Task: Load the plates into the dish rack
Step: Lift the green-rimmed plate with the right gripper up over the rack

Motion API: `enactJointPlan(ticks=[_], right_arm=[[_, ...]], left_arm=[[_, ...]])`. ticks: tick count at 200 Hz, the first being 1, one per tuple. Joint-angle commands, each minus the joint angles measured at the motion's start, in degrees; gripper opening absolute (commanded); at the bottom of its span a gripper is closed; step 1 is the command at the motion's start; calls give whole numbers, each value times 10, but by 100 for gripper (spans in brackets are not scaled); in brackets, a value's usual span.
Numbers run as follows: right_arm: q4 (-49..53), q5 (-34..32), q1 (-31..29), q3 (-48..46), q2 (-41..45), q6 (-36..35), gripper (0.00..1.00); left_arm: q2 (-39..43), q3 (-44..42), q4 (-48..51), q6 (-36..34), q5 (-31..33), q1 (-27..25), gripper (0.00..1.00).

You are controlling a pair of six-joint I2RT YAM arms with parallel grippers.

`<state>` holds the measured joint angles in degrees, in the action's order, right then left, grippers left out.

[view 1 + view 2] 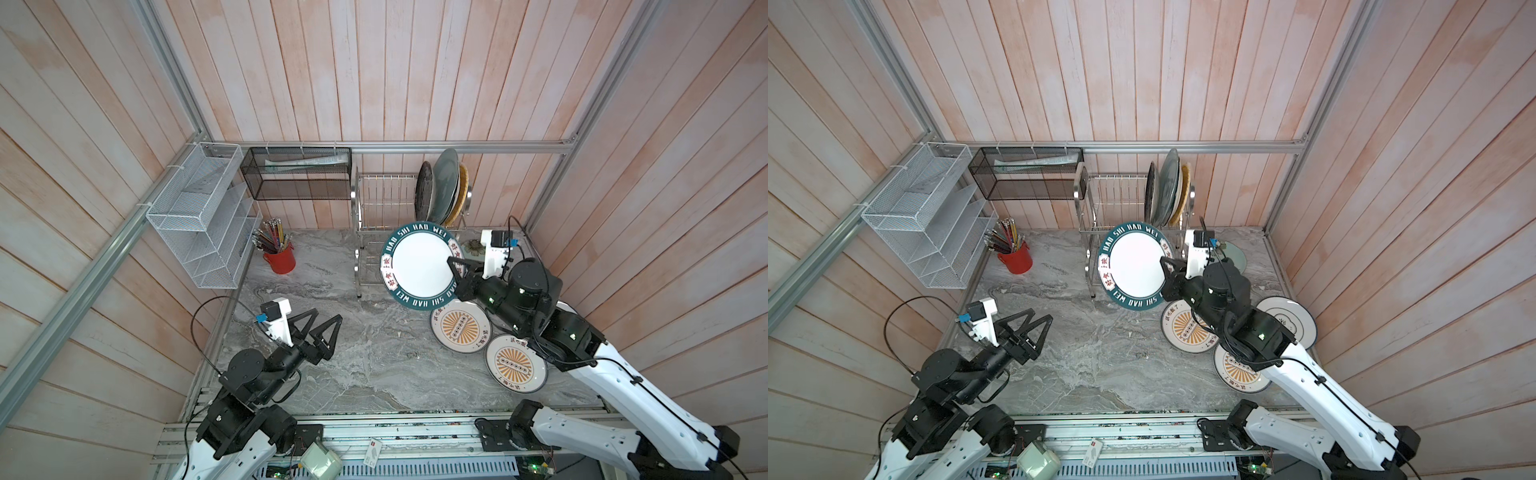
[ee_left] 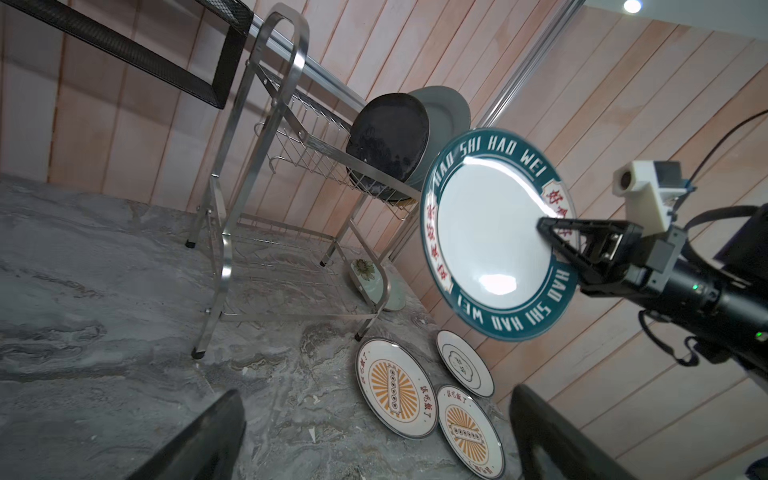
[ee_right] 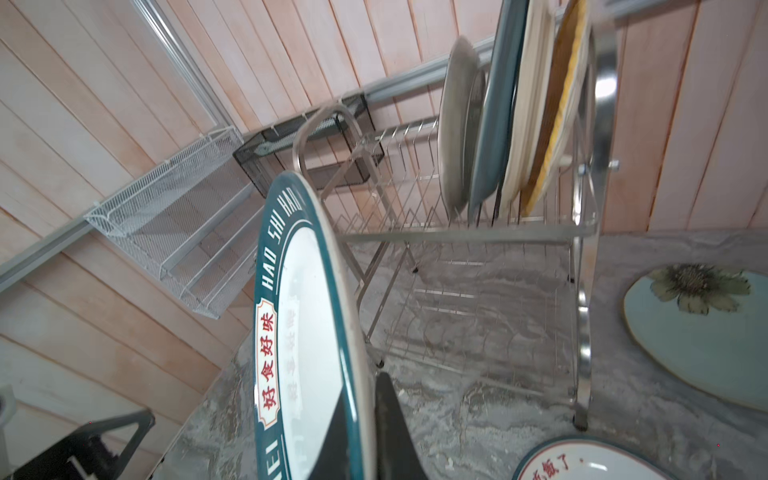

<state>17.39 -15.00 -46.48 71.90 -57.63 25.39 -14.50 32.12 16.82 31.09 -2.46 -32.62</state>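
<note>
**A:** What was nearest?

**B:** The left end effector (image 1: 326,314), released, its fingers spread above the grey marbled desk (image 1: 365,353), grasping nothing.

**A:** And beyond?

**B:** A white round plate with an orange sunburst (image 1: 515,363) lay flat on the desk beside a second sunburst plate (image 1: 460,326). The right end effector (image 1: 452,266) was clenched on the rim of the white round plate with a green lettered border (image 1: 415,266), which was tilted in the air before the shiny steel wire dish rack (image 3: 457,237).

**A:** And the rack?

**B:** A glossy black round plate (image 2: 386,141) and a grey-teal round plate (image 1: 444,183) stood on edge in its upper tier.
</note>
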Motion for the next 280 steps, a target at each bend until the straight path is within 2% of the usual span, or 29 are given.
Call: enactJointPlan(ticks=[1,25,58,93,148,191,224,280], right_arm=[[-22,-74,-1,91,-50,-53,0],[-36,-151,-1,190,-126,-102,0],[-51,-268,-1,333,-252,-189,0],[-62,-346,-1,463,-367,-269,0],[-57,-408,-1,640,-518,-374,0],[-66,-438,0,717,-594,-436,0],[-63,-441,7,739,-623,-448,0],[-37,-442,24,747,-646,-427,0]], left_arm=[[22,-4,61,-31,24,1,100],[13,-5,50,-45,-17,1,100],[-43,3,37,-80,-125,0,100],[-63,-1,28,-69,-173,1,100],[-35,-26,-14,-67,-215,4,100],[-2,-40,-36,-67,-223,6,100],[39,-55,-54,-63,-216,12,100],[42,-55,-50,-62,-190,23,100]])
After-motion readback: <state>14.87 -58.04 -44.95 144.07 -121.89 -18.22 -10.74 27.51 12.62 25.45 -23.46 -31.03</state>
